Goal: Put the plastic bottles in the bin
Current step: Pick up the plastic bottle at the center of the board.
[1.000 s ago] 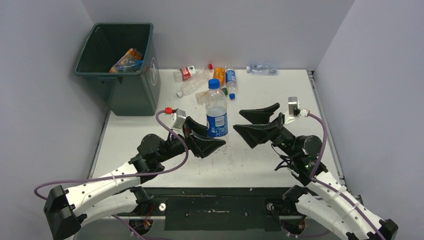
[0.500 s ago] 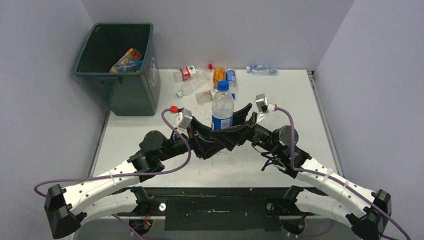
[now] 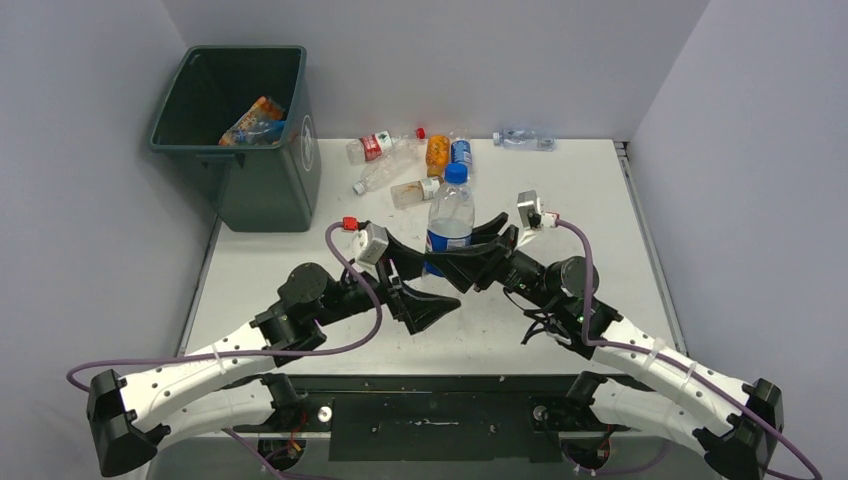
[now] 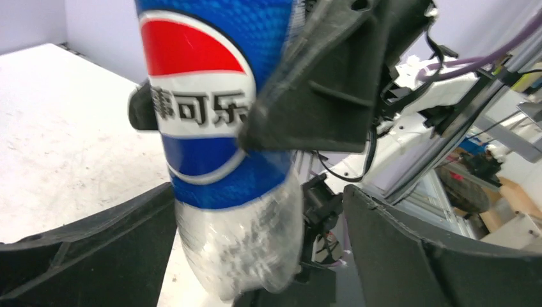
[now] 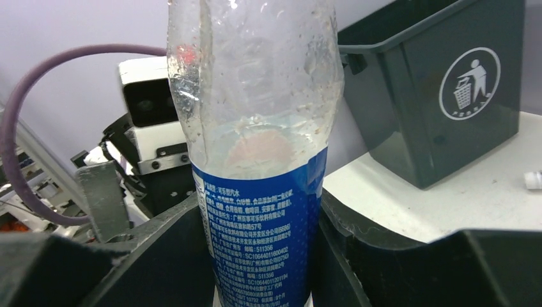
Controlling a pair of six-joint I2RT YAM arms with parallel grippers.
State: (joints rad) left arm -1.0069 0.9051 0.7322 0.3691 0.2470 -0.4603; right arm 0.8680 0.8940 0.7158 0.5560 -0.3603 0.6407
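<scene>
White tabletop [image 3: 560,190] between grey walls: high above its middle a blue-labelled bottle [image 3: 451,215] is held upright. The right pincer [image 3: 468,255] is clenched on its label, and the left pincer [image 3: 440,283] is released, jaws wide either side of the base. To do this step well, I judge the left should draw back toward 7 o'clock first, then the right lift the bottle clear above the rim. At 10 o'clock the bin [image 3: 270,190] holds a few bottles [image 3: 255,122]; loose bottles [image 3: 420,165] lie at 12 o'clock.
</scene>
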